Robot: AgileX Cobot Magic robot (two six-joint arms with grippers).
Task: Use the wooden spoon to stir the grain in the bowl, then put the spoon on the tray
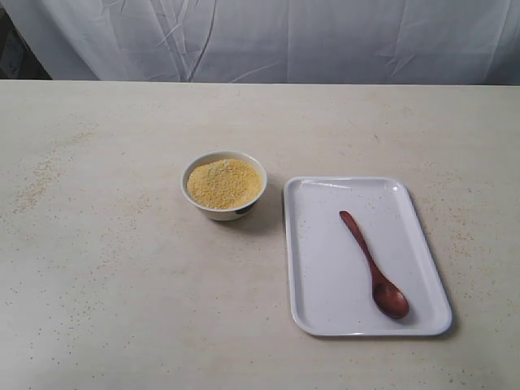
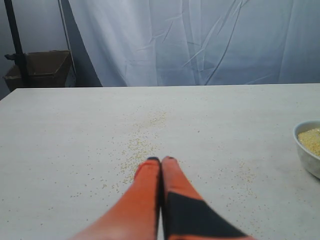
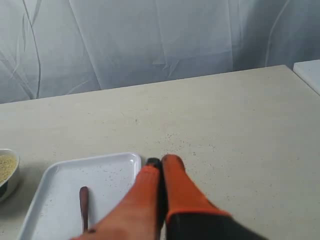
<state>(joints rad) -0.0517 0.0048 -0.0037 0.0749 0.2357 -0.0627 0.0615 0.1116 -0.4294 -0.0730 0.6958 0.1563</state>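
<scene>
With the wooden spoon [image 1: 373, 265] lying free on the tray [image 1: 325, 244] at lower right, the grain [image 1: 224, 184] mounded in the bowl [image 1: 221, 214] at centre, and my left tool [image 2: 161, 160] and right tool [image 3: 161, 161] both closed empty, I judge I'm either finished or unstarted.

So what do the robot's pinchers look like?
The left gripper and right gripper each have two long orange fingers narrowing to rounded tips, with bits of black at the ends. A black patch covers one finger lower down. No cables show.
</scene>
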